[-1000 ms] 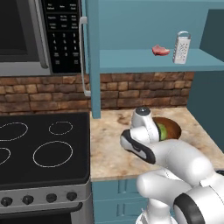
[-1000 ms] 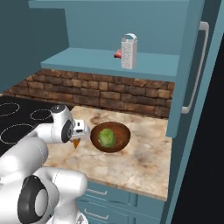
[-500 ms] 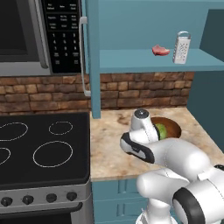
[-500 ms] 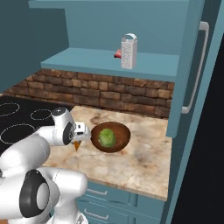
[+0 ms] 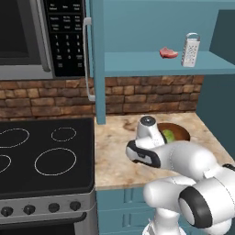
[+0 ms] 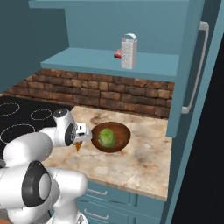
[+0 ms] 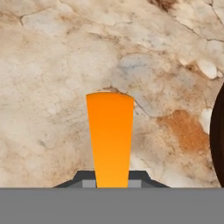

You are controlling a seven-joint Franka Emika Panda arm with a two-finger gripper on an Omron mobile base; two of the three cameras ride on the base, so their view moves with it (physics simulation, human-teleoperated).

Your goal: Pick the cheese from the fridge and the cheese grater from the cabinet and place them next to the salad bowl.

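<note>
My gripper (image 6: 81,140) is shut on the cheese (image 7: 110,139), a small orange wedge that hangs point-down just above the beige counter (image 7: 52,87). In the right base view the cheese (image 6: 78,146) is a little left of the salad bowl (image 6: 126,136), a dark wooden bowl holding a green lettuce head (image 6: 106,137). The bowl's dark rim (image 7: 218,131) shows at the right edge of the hand view. My arm covers part of the bowl (image 5: 180,131) in the left base view. The silver cheese grater (image 5: 190,49) stands upright on the open teal cabinet's shelf (image 5: 137,63).
A pinkish-red lump of meat (image 5: 168,53) lies on the shelf left of the grater. The black stove top (image 5: 41,151) borders the counter on the left, under the microwave (image 5: 41,36). An open teal cabinet door (image 6: 192,65) hangs over the counter's right end.
The hand with the cheese has sunk a little toward the counter beside the bowl. Nothing else has moved.
</note>
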